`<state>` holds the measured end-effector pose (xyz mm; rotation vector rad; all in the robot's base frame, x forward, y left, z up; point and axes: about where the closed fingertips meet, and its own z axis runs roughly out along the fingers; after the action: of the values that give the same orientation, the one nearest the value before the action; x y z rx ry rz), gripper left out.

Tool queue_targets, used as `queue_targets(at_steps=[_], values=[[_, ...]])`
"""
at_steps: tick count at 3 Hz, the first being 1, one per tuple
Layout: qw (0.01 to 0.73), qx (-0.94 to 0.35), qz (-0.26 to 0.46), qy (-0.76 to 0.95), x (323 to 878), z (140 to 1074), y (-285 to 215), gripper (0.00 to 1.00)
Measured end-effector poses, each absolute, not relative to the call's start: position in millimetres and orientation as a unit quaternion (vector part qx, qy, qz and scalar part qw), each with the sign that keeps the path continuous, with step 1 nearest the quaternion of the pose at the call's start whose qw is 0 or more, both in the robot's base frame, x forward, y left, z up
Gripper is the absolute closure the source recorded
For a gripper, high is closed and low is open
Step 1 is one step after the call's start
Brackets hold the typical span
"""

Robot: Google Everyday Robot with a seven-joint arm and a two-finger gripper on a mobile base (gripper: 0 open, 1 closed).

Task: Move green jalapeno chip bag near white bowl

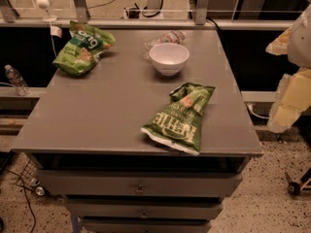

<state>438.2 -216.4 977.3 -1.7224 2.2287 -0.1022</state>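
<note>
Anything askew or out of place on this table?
The clear bottle lies on its side behind the white bowl. The green jalapeno chip bag lies crumpled and slanted, its white end right at the front edge of the table. Nothing looks spilled. The gripper is beyond the right side, off the table.

We note green jalapeno chip bag [180, 120] at front edge, white bowl [169, 58] toward rear edge, gripper [285, 111] beyond right edge.
</note>
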Motion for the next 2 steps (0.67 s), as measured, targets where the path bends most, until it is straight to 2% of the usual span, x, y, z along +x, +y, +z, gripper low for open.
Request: queue_targets(at_steps=[2], values=[[0.177, -0.615, -0.014, 0.769, 451.0, 961.1, -202.9, 0.00]])
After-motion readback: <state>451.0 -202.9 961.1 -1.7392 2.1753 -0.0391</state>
